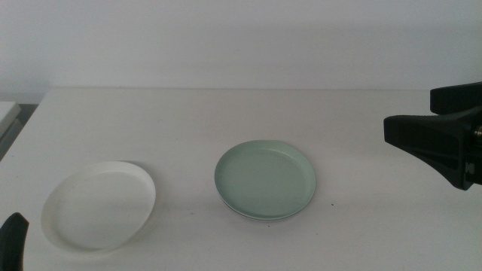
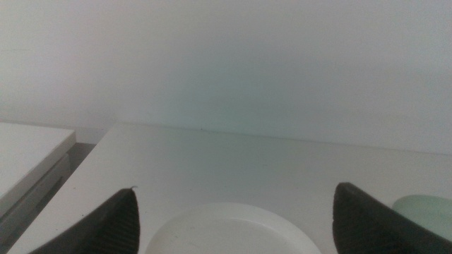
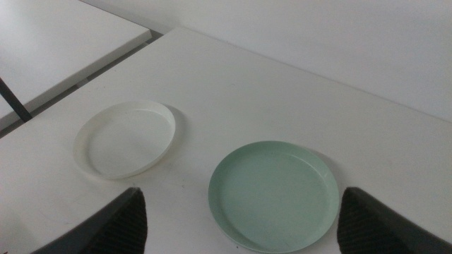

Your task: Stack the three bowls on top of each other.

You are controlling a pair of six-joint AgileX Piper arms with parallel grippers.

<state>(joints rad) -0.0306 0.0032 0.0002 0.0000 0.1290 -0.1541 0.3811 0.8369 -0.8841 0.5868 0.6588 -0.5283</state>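
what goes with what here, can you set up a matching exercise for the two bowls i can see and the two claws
Things:
1. white bowl
2. pale green bowl
3. left claw
4. right claw

Places or states:
A. mid-table in the middle view, with a second rim showing beneath it
B. open, at the right edge of the middle view
C. alone on the table's left part
D. open, low beside the white bowl, only a tip in the middle view

Pairs: 1-C, 2-A, 3-D, 4-B

white bowl [image 1: 99, 204]: smooth matt plastic | green bowl [image 1: 265, 179]: smooth matt | table [image 1: 226, 120]: matt white
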